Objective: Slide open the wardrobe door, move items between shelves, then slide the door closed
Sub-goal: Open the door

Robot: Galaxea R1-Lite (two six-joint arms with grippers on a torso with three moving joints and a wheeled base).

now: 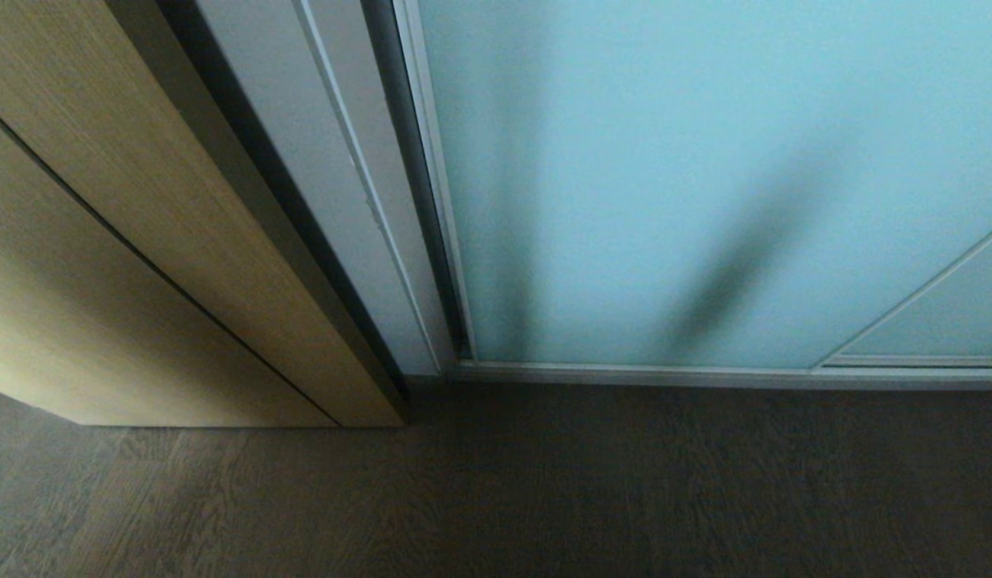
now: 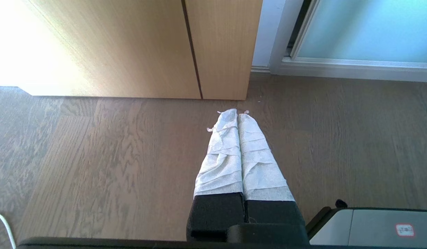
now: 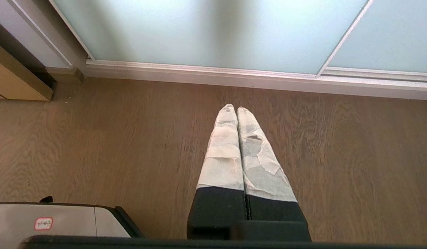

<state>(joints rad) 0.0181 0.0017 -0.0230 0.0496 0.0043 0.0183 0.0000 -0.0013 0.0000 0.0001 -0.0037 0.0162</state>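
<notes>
Nothing of the task had been started. The sliding wardrobe door [image 1: 705,185], a frosted pale blue-green glass panel in a thin silver frame, stood fully across the opening, its bottom rail meeting the wood floor [image 1: 544,482] and its left edge close against the grey wardrobe frame [image 1: 335,201]. To the left of that frame stood a tan wood-grain cabinet [image 1: 143,265], which is not the door to be moved.

Both arms hung parked, pointing down at the floor, and neither showed in the head view. The left gripper [image 2: 237,112] hovered over bare floor just in front of the cabinet's corner, its two tape-wrapped fingers [image 2: 220,155] pressed together with nothing between them. The right gripper [image 3: 233,108] hung over the floor near the door's bottom rail [image 3: 234,76], its fingers [image 3: 224,155] likewise pinched together and empty. A corner of the robot's grey base [image 3: 54,218] showed beside each arm.

Behind the frosted glass there were only vague dark shadows, possibly things inside or reflections; the bag and the shelves could not be made out. So everything was judged still to do: slide the door aside, shift the bag from one shelf to another, and slide the door shut again.
</notes>
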